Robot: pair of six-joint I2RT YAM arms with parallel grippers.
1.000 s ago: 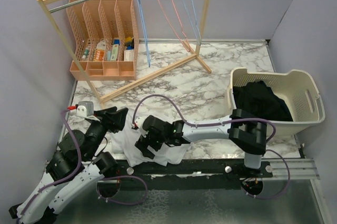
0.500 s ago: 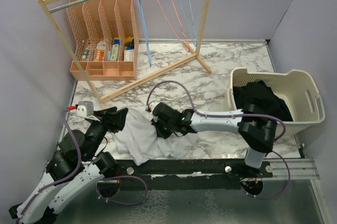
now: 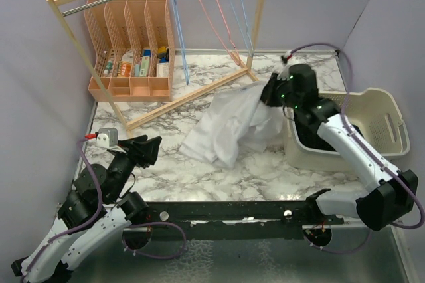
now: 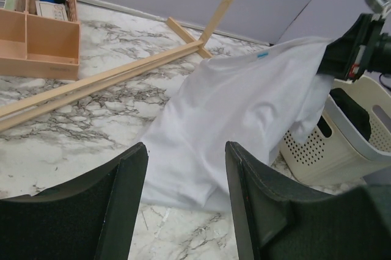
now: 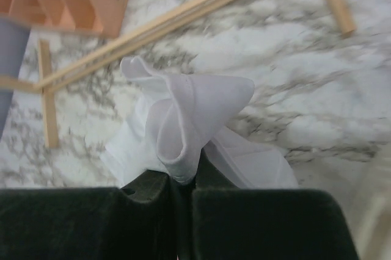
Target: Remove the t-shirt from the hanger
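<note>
The white t-shirt [image 3: 229, 123] hangs in a long drape, its top pinched in my right gripper [image 3: 269, 94], its lower end resting on the marble. No hanger shows inside it. In the right wrist view the gripper [image 5: 183, 179] is shut on a rolled fold of the t-shirt [image 5: 189, 110]. The shirt's top is level with the laundry basket's left rim. My left gripper [image 3: 143, 150] stays raised at the near left, open and holding nothing; its view shows the gripper [image 4: 186, 168] facing the t-shirt [image 4: 244, 101] from a distance. Bare hangers, blue [image 3: 178, 24] and pink [image 3: 216, 20], hang on the rail.
A cream laundry basket [image 3: 392, 107] with dark clothing [image 3: 332, 140] stands at the right, just beside the right gripper. The wooden rack's base bar [image 3: 192, 94] crosses the table diagonally. An orange organizer [image 3: 129, 50] with small items stands at the back left.
My right gripper shut on the t-shirt at the near edge, then lifted and carried it up and right to the basket's left rim. The left arm has not moved.
</note>
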